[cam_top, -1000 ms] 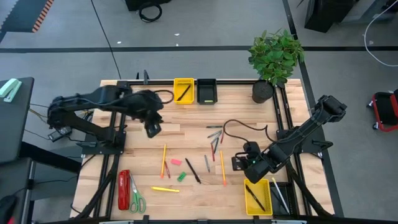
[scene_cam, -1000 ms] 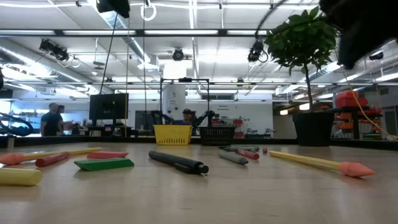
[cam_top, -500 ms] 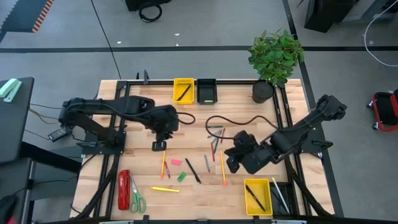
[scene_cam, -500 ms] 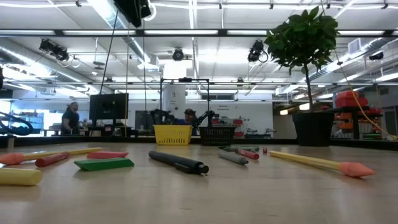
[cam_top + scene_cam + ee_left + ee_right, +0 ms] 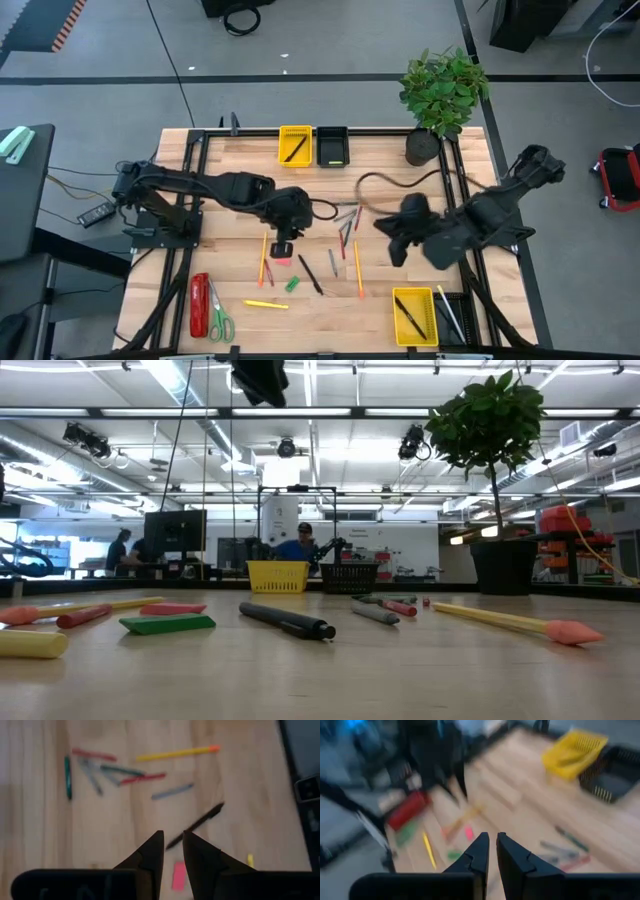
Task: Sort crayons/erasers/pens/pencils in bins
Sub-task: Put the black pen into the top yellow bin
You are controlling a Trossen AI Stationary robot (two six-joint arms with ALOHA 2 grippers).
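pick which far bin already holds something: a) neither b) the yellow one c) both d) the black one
b: in the high view a dark stick lies in the far yellow bin, while the black bin beside it shows nothing inside.

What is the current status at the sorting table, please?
Left gripper slightly open, empty, above pink eraser. Right gripper shut, empty, hovering beside crayons. Pencils, pens loose on table. Nothing in the way.
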